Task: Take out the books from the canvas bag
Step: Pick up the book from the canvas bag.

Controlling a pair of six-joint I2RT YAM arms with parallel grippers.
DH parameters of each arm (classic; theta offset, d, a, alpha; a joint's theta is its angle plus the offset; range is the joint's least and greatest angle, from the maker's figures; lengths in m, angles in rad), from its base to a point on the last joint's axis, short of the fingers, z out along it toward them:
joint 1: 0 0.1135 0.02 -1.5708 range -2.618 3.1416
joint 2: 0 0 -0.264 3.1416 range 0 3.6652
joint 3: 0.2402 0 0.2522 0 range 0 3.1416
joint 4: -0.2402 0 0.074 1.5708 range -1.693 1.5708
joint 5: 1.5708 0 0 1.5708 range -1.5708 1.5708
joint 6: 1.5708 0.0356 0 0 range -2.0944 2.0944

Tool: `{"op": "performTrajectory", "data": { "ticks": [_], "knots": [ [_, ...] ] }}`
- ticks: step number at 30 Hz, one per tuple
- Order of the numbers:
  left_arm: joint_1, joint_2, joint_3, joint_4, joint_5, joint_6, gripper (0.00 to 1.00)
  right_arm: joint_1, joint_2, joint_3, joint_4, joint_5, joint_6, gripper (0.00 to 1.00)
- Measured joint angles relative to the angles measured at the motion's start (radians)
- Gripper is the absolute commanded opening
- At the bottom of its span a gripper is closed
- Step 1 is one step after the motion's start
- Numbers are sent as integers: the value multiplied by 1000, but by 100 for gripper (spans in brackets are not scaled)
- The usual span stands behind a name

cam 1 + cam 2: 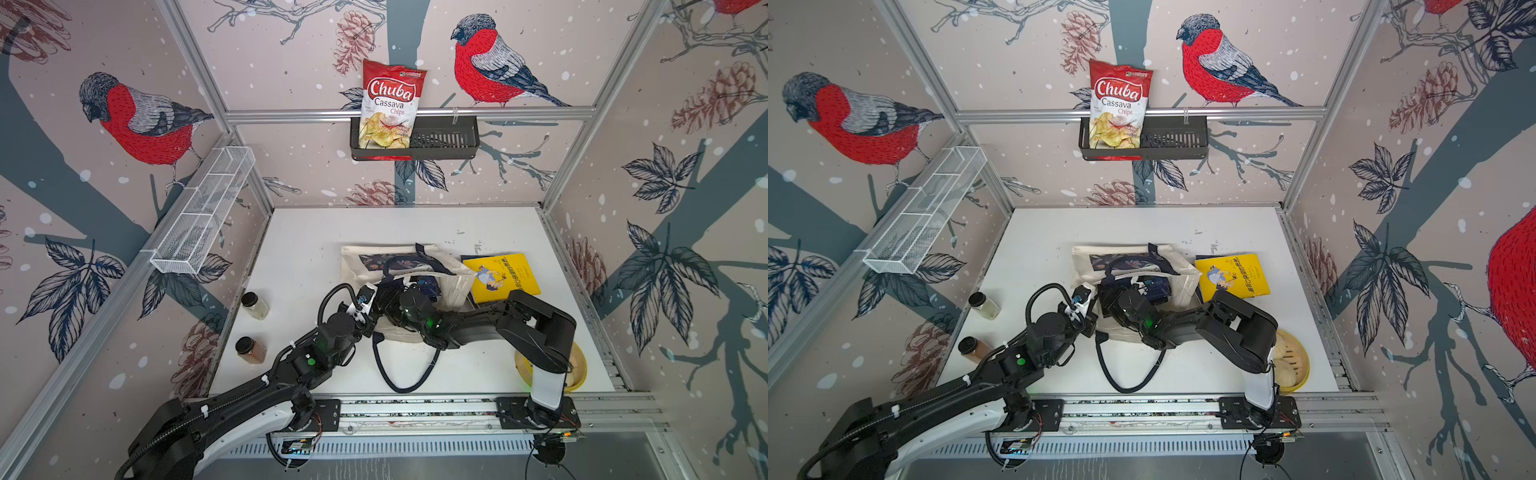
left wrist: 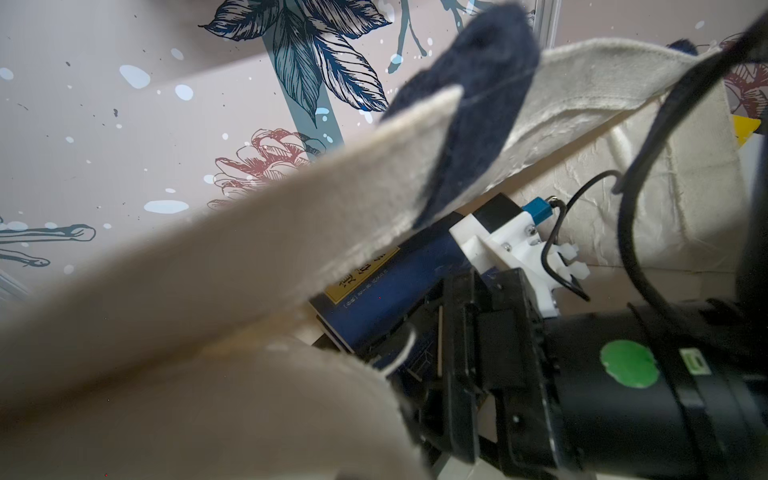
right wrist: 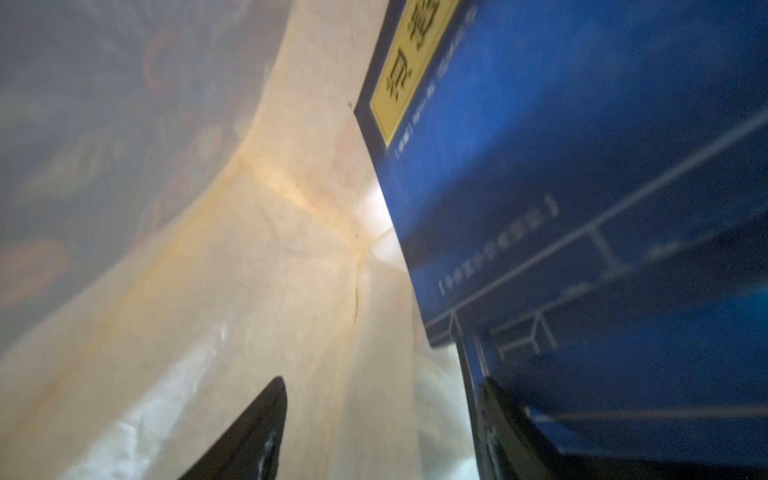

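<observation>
The cream canvas bag [image 1: 370, 266] lies on its side mid-table, its mouth toward the arms. My left gripper [image 1: 371, 326] is shut on the bag's near rim; in the left wrist view the lifted cloth [image 2: 249, 257] hides its fingers. My right gripper [image 3: 378, 432] is inside the bag and open, with only lining between its fingers. One of the fingers [image 3: 503, 424] lies against the edge of a navy book with a yellow label [image 3: 582, 166], which also shows in the bag's mouth [image 2: 386, 291] [image 1: 428, 286]. A yellow-covered book [image 1: 500, 276] rests on the table right of the bag.
The bag's navy handle strap [image 1: 399, 386] loops over the table toward the front rail. Two jars [image 1: 254, 305] [image 1: 250, 350] stand at the left edge. A yellow bowl [image 1: 579, 370] sits under the right arm. A wall basket [image 1: 449, 139] holds a chips bag [image 1: 390, 104].
</observation>
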Motion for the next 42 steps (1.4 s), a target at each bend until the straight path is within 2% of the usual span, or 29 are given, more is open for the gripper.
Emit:
{"op": "performTrajectory", "data": {
  "ticks": [3, 4, 6, 7, 11, 14, 19, 34, 38, 42],
  "knots": [
    [0, 0, 0, 0, 1, 0, 0, -6, 25, 24, -1, 0, 21, 71],
    [0, 0, 0, 0, 1, 0, 0, -10, 34, 31, -2, 0, 22, 68],
    [0, 0, 0, -1, 2, 0, 0, -11, 52, 47, -17, 5, 31, 56],
    [0, 0, 0, 0, 2, 0, 0, -10, 58, 51, -22, 13, 42, 54],
    [0, 0, 0, -6, 1, 0, 0, -10, 83, 66, -21, 49, 53, 55],
    [0, -2, 0, -4, 1, 0, 0, -13, 84, 75, -23, 79, 56, 52],
    [0, -7, 0, 0, 1, 0, 0, -17, 79, 91, -46, 148, 48, 37],
    [0, -17, -2, 0, -3, 1, 0, -103, 73, 76, -45, 190, 51, 35],
    [0, -17, -2, 1, -2, 0, 0, -152, 77, 63, -43, 189, 50, 40],
    [0, -18, -2, -1, -2, 1, 0, -201, 108, 46, 42, 165, 52, 42]
  ]
}}
